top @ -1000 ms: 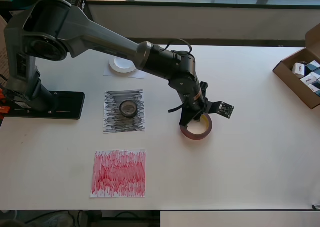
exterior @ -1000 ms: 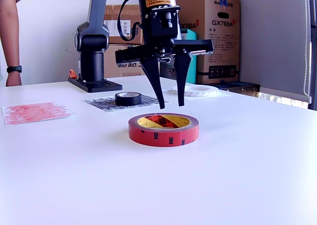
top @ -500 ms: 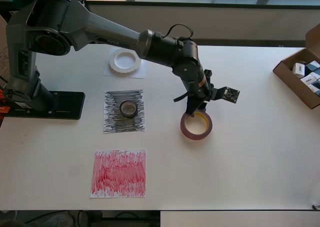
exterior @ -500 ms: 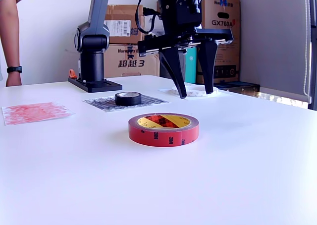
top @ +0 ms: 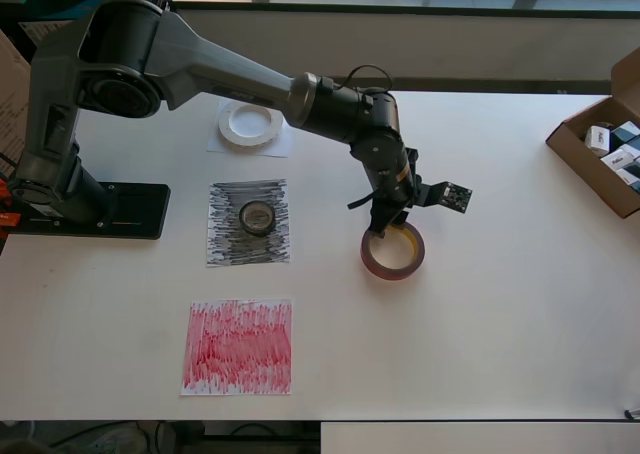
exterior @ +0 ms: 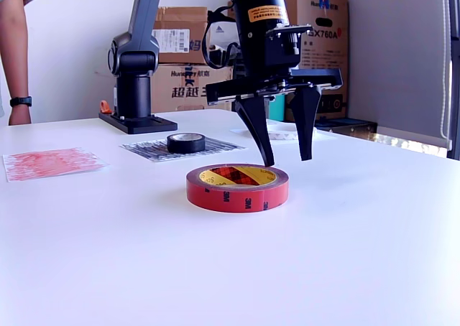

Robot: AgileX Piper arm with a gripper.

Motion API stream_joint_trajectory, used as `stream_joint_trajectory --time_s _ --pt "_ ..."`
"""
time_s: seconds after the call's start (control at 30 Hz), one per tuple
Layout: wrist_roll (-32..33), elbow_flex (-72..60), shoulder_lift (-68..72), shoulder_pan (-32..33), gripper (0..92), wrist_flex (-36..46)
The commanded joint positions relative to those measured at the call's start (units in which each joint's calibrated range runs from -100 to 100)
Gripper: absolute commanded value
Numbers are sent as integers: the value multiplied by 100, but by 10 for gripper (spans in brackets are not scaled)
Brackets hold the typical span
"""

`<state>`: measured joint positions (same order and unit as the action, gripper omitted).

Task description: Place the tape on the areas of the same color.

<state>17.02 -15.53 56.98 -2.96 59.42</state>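
The dark red tape roll (top: pixel 393 252) with a yellowish core lies flat on the bare table (top: pixel 500 304), to the right of all the sheets in the overhead view. My gripper (top: pixel 392 224) hangs open just above its far rim, fingers pointing down and holding nothing. In the exterior view the gripper (exterior: pixel 286 161) stands over the back right of the red roll (exterior: pixel 237 186). A small black roll (top: pixel 257 215) sits on the scribbled black sheet (top: pixel 225 236). The white ring (top: pixel 250 124) rests on the white sheet (top: pixel 282 146). The scribbled red sheet (top: pixel 238 346) lies bare.
An open cardboard box (top: pixel 605 154) with small items stands at the table's right edge in the overhead view. The arm's base (top: pixel 90 209) is clamped at the left. In the exterior view a person's arm (exterior: pixel 18 53) shows at far left and cardboard boxes (exterior: pixel 316 46) stand behind the table.
The open gripper shifted toward the exterior view's right, rose, then came down close to the red roll's far rim. The rolls and sheets have not moved.
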Motion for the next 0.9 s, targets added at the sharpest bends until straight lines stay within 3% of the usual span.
stream_joint_trajectory --time_s 0.0,0.53,0.87 --pt "-6 49 27 -42 489 -40" --pt "-14 49 176 -50 484 -40" --pt "-22 49 186 -50 269 -32"
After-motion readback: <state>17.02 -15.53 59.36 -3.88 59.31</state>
